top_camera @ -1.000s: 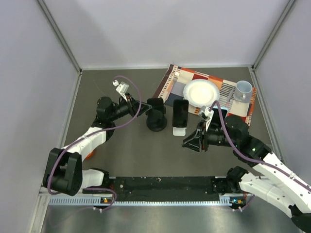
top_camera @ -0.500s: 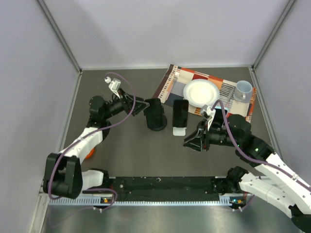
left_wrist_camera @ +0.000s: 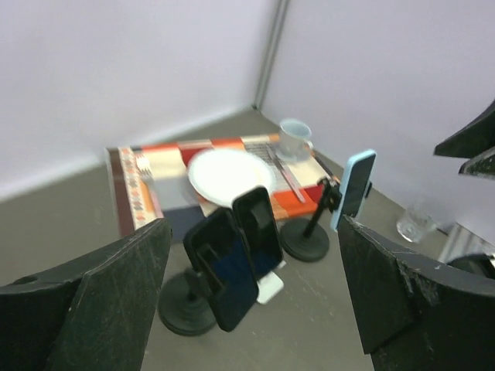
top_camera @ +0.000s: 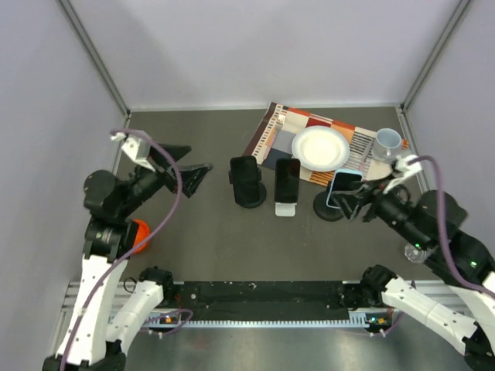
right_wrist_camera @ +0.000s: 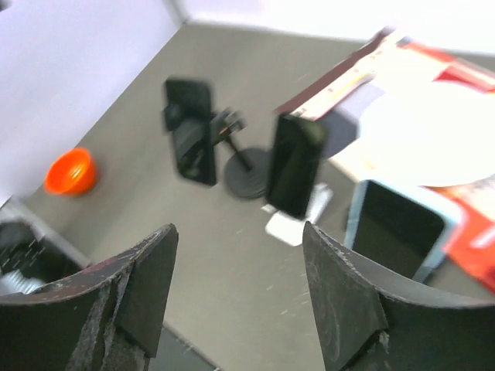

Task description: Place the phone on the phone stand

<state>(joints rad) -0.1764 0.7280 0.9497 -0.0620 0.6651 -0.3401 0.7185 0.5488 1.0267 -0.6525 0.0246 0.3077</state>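
A black phone [top_camera: 288, 178] leans upright on the small white phone stand [top_camera: 285, 209] at mid-table; it also shows in the left wrist view [left_wrist_camera: 259, 228] and the right wrist view [right_wrist_camera: 294, 166]. My left gripper [top_camera: 189, 160] hangs open well left of it, holding nothing. My right gripper [top_camera: 354, 205] is open to the right of it, raised, with nothing between its fingers [right_wrist_camera: 147, 270]. Neither gripper touches the phone or the stand.
A second black phone sits clamped on a black pole stand [top_camera: 248, 193] left of the white one. A blue-cased phone [top_camera: 344, 188] sits on another pole stand at the right. Placemat [top_camera: 271, 131], plate [top_camera: 320, 147] and mug [top_camera: 387, 142] lie behind; orange bowl [top_camera: 138, 236] left, glass [top_camera: 414, 251] right.
The left arm pulled back left from the pole-stand phone and its jaws opened wide. The right arm drew back to the right and opened, uncovering the blue-cased phone.
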